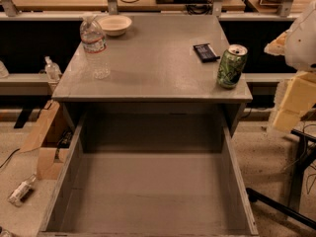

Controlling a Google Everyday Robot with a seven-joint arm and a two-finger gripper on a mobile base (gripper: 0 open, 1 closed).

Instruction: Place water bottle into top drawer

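The claw hangs at the right edge of the view, off the worktop and level with its right side, partly cut off by the frame; whether it is open or closed cannot be told, and it holds nothing that can be seen. The pale yellow blocks are one of its fingers. Nearest to the claw, a green can stands upright at the worktop's front right corner. Just behind the can lies a flat dark packet. Well across the worktop, near its left edge, the bottle stands upright with its white cap on, far from the claw. A shallow pale bowl sits just beside it at the back. Under the worktop the drawer is pulled fully out towards the camera, its grey bottom bare. To the left, a small pump bottle stands on a low ledge, and a cardboard box sits on the floor.
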